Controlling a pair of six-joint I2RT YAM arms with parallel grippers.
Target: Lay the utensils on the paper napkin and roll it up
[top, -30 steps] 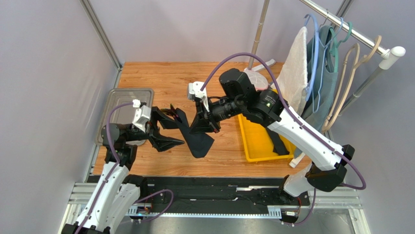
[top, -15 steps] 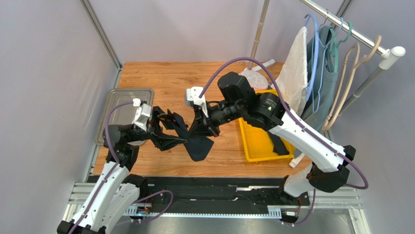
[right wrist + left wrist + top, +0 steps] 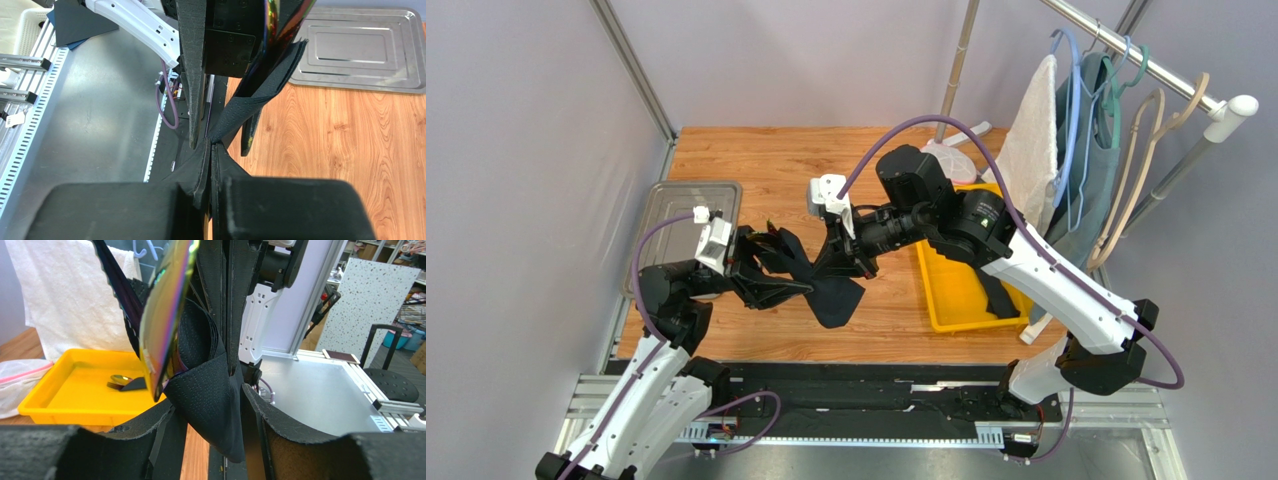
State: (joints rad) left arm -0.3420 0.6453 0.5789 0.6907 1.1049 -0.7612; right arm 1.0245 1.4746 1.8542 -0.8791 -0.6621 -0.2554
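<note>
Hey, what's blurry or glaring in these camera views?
Left wrist: the left gripper's fingers blur up close, and the utensil shows rainbow glare. Right wrist: the right gripper's fingers look soft, the metal tray sharp. Top external: evenly lit, sharp.

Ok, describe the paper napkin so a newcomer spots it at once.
Find the wooden table in the top view; above its middle the left end effector and right end effector meet. The paper napkin is the crumpled sheet hanging there, pinched by the right one. It is thin and matte black, unlike the white towel on the rack.
</note>
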